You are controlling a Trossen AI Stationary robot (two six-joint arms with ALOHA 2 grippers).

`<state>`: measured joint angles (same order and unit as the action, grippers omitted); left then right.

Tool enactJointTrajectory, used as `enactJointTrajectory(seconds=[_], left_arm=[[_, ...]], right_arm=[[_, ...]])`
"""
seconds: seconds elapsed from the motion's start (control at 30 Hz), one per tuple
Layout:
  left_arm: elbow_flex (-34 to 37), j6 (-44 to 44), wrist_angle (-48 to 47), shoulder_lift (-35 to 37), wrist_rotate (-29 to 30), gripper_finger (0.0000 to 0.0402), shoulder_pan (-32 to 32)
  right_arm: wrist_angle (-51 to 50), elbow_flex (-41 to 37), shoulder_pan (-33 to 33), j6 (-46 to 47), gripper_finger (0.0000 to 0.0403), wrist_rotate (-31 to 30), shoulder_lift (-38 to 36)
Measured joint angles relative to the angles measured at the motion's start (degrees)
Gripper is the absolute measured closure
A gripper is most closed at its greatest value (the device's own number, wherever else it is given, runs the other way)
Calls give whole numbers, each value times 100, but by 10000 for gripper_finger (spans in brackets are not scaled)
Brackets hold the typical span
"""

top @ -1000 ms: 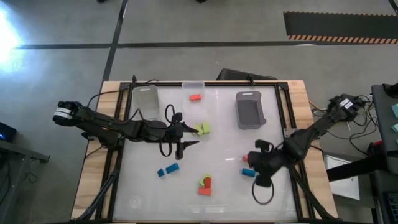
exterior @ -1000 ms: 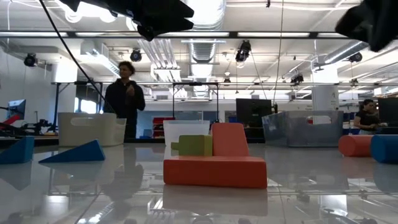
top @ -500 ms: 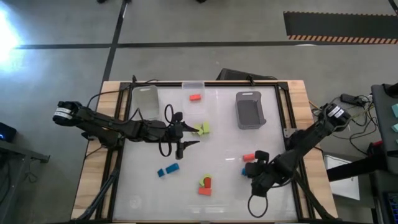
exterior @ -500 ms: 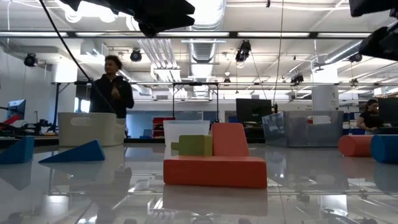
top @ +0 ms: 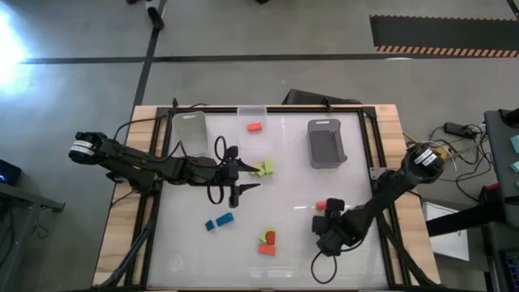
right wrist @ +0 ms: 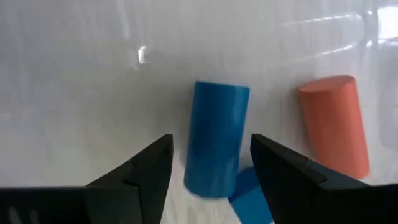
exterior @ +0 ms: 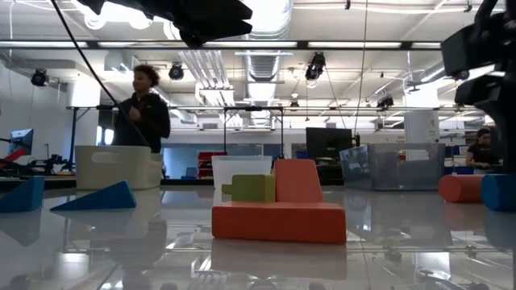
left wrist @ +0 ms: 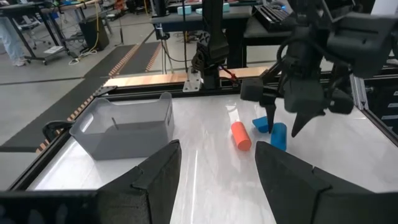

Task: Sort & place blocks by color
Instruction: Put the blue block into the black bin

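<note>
While sorting is unfinished, loose blocks lie across the white table (top: 186, 251).

Right gripper (right wrist: 210, 163): jaws spread, straddling the blue cylinder (right wrist: 214, 137), seemingly lined up to close on it; an orange cylinder (right wrist: 331, 121) lies just beside, a second blue piece touches underneath, so room is tight.

Left gripper (top: 242, 180): jaws parted, empty, waiting mid-table near the lime blocks (top: 264, 168).

Grey bin (top: 325, 143): far side, open path.

Orange-and-lime cluster (top: 267, 242): near front edge.

Grey concrete floor (top: 324, 36), ceiling ducts (exterior: 266, 60)
</note>
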<state>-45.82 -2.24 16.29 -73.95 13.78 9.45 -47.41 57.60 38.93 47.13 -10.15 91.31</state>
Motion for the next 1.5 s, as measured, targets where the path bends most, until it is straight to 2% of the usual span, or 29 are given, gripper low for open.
enactJointTrajectory(seconds=[0.2,0.5,0.73,1.1,1.33,1.5], left_arm=[[0,0,0,0,0,210,0],[2,-19,-15,0,0,210,0],[9,-114,-15,2,0,210,-2],[0,-115,13,0,0,210,-7],[4,-116,17,17,0,210,-7],[8,-173,-32,49,22,210,-7]], right_arm=[[334,4,-124,-170,212,12,164],[612,9,-229,-288,286,114,251],[546,2,-304,-382,286,147,146],[124,24,-664,-311,281,108,-578],[-47,595,-1385,-549,281,-48,-892],[-1127,1462,-2204,-491,279,-45,-878]])
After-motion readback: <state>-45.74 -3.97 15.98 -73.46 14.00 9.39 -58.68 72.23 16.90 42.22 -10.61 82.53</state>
